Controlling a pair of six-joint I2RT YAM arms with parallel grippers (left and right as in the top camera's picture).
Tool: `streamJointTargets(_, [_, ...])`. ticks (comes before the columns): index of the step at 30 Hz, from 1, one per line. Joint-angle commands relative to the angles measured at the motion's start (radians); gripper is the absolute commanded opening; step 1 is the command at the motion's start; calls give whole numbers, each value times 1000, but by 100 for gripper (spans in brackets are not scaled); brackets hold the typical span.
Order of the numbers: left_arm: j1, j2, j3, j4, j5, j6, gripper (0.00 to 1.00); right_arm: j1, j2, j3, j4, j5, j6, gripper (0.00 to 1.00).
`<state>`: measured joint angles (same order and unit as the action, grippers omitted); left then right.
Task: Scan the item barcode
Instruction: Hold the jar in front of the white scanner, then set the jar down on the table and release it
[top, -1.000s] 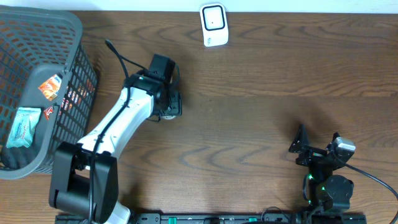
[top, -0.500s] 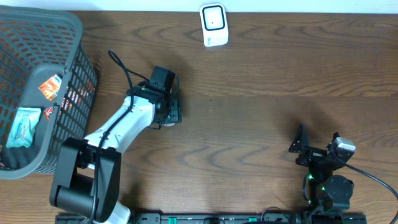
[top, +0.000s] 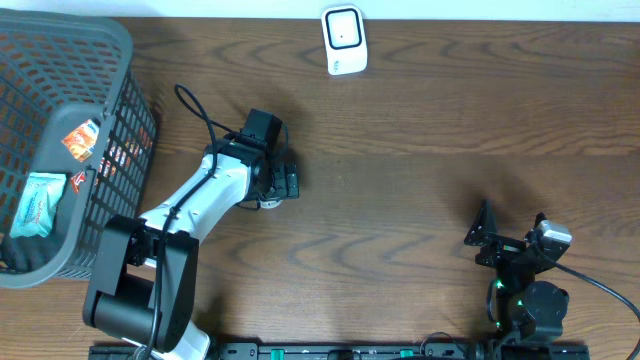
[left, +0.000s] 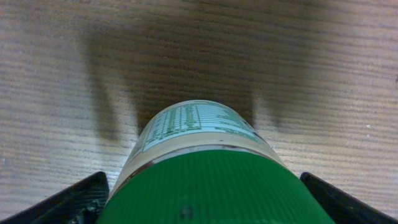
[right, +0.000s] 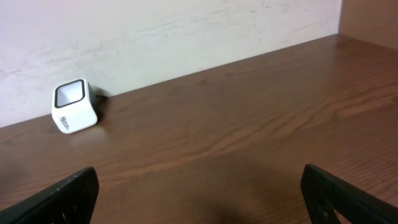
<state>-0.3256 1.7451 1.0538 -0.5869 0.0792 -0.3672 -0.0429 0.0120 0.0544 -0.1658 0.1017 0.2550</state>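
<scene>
Jar (left: 200, 134) on wood-grain table (top: 420, 180); white wall (right: 186, 25) behind.

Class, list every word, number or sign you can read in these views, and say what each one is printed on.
No text here can be quoted with confidence.
Label on the jar: a printed table of small rows, too small to read.
Side of the scanner: one short dark word, blurred.
The orange packet in the basket: print too small to read.

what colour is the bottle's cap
The cap is green and smooth; the left wrist view shows it best.
</scene>
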Motion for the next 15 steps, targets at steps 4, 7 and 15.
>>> streamJointTargets(4, [0,-47,84,-63,-5,8,98,-8,-5,-6,1,5,-2,99])
streamJointTargets(7, [0,-103,126,-116,-14,19,98,-8,-5,-6,2,5,-2,99])
streamJointTargets(15, [23,-341,248,-250,-21,39,98,-8,-5,-6,2,5,-2,99])
